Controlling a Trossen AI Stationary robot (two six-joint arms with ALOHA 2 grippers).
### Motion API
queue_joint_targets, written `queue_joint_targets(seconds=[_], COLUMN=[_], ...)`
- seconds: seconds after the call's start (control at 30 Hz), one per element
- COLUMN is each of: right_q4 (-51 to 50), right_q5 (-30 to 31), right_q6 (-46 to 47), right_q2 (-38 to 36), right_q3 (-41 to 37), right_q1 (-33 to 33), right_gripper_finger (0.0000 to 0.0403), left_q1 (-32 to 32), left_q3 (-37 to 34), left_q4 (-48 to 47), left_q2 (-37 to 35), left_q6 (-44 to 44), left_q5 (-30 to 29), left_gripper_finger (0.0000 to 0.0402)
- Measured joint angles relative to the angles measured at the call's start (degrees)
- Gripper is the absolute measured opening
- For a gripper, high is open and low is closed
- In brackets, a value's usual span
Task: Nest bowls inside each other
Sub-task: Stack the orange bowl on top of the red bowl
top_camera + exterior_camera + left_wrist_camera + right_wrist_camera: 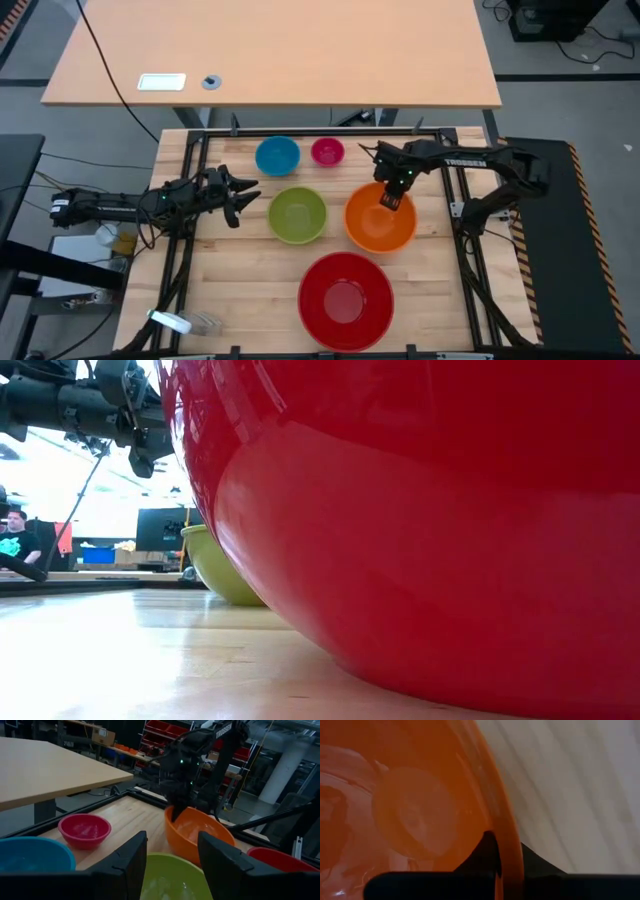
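Five bowls stand on the wooden table: blue [277, 156] and pink [327, 152] at the far edge, green [297, 215] in the middle, orange [380, 222] to its right, red [346, 300] nearest. My right gripper [390, 198] points down, shut on the orange bowl's far rim. My left gripper [245, 195] hangs level and open just left of the green bowl, with nothing between its fingers [131, 860]. In the low view the red bowl [420, 540] fills most of the picture. My right gripper pinches the orange bowl's rim [512, 855] on its far side, one finger [487, 854] inside the bowl and the other outside. The fingers come from above, pointing down. The bowl [200, 835] sits upright; I cannot tell whether its base is on the table.
A black frame [300, 132] rims the table. A light desk [270, 50] stands beyond the far edge. A small white thing [170, 322] lies at the near left corner. Bare wood lies left of the red bowl. A person [14, 540] sits far off.
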Motion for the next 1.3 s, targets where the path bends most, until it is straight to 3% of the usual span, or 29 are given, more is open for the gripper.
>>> queue_joint_targets(seconds=[0.2,0.57,0.73,0.87,1.07,1.2,1.3], right_q4=[0.0,3.3,9.0,11.1,9.5,7.8,6.9], right_q5=[-2.5,-17.7,-22.7,-21.1,-12.0,-4.7,-3.2], right_q6=[-0.7,1.3,7.0,12.0,16.7,18.4,20.0], right_q2=[-4.8,-14.3,-17.8,-18.0,-12.6,-7.4,-3.2], right_q3=[-0.2,-0.2,-0.1,0.9,8.8,14.2,17.5], right_q1=[-1.6,-1.9,2.2,9.6,25.5,33.6,37.0], right_gripper_finger=[0.0022,0.0022,0.0023,0.0024,0.0025,0.0025,0.0025], left_q1=[0.0,0.0,0.0,0.0,0.0,0.0,0.0], left_q3=[0.0,0.0,0.0,0.0,0.0,0.0,0.0], left_q4=[0.6,2.2,2.3,2.3,2.3,2.4,3.5], left_q2=[0.0,0.0,0.0,0.0,0.0,1.5,3.4], left_q6=[0.0,-0.2,-0.1,0.0,0.0,-0.7,-0.8], left_q5=[0.0,0.0,-0.3,-1.3,-2.8,-2.8,-2.8], left_gripper_finger=[0.0178,0.0178,0.0178,0.0178,0.0183,0.0207,0.0229])
